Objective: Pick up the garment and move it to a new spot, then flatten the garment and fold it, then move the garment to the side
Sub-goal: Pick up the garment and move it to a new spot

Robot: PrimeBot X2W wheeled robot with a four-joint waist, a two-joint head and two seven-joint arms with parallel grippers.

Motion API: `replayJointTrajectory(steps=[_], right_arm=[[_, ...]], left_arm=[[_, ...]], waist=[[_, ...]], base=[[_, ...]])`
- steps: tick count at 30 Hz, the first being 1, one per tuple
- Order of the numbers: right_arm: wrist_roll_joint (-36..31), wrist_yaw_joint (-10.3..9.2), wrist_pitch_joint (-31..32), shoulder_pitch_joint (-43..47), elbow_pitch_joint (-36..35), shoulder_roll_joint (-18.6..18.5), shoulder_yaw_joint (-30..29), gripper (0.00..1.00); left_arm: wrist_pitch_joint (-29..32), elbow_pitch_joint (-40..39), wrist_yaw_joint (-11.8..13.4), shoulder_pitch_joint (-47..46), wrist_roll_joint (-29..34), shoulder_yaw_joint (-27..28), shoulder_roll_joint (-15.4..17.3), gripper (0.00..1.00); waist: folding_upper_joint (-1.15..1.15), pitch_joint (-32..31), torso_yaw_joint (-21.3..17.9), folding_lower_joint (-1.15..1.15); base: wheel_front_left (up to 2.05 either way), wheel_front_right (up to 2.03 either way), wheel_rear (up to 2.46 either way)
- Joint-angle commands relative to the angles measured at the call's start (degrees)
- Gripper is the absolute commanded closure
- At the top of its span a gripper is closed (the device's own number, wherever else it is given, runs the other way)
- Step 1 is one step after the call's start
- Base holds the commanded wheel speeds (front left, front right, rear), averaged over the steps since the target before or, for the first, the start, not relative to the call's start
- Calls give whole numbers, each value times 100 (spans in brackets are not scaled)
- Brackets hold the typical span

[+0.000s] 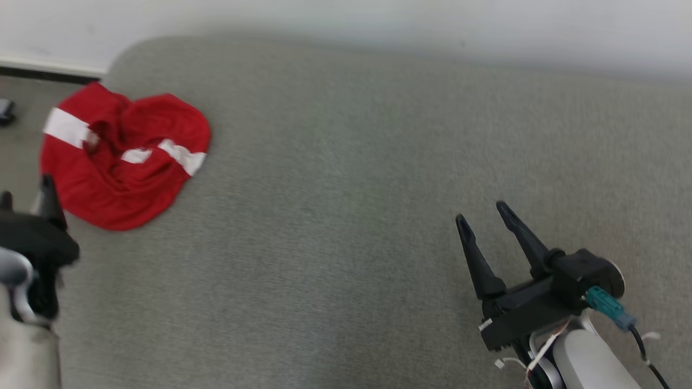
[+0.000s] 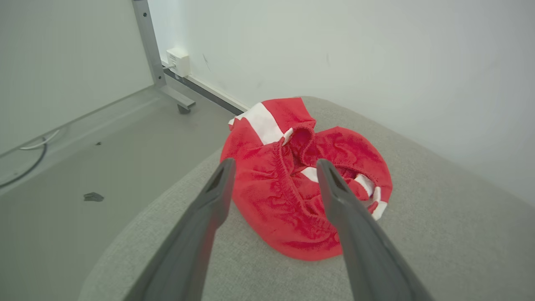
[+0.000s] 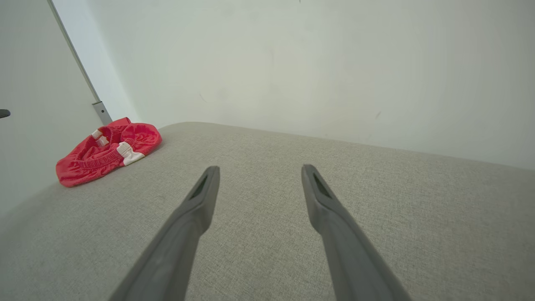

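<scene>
Nothing done yet: we note red shorts (image 1: 124, 186) crumpled on the table (image 1: 346, 189). Left end effector (image 2: 276, 162) wide, empty, just short of the shorts; right end effector (image 1: 481, 212) wide, well apart.

Left gripper (image 2: 276, 164) low at the left, jaws wide apart; right gripper (image 1: 481, 212) at lower right, jaws spread, tilted up-left

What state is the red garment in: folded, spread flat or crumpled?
Crumpled. The red garment lies in a rumpled heap, elastic waistband and white stripes twisted together.
</scene>
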Motion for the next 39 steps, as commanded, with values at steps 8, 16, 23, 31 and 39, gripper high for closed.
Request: replayJointTrajectory(steps=[8, 16, 23, 31, 39], right_arm=[[-42, -15, -56, -546, -307, 120, 266, 0], [-56, -15, -167, -734, -400, 138, 214, 0], [-93, -15, -207, -693, -419, 147, 137, 0], [-95, -15, -232, -730, -332, 208, 166, 0], [63, -15, -337, -587, -44, 306, 202, 0]], left_arm=[[1279, 466, 347, -882, -1072, 845, 309, 0], [2101, 341, 892, -914, -1621, 1414, 456, 0], [2831, 362, 1261, -692, -1747, 1402, 325, 0], [3046, 52, 1322, -327, -1612, 1207, 248, 100], [2912, -688, 921, -318, -1513, 1098, 674, 100]], waist=[[-2, 1616, -1248, -1], [-2, 2016, -1586, -1], [-2, 2107, -1607, -1], [-2, 1883, -1525, -1], [-2, 1215, -1404, -1]], base=[[0, 0, 0], [0, 0, 0], [0, 0, 0], [0, 0, 0], [0, 0, 0]])
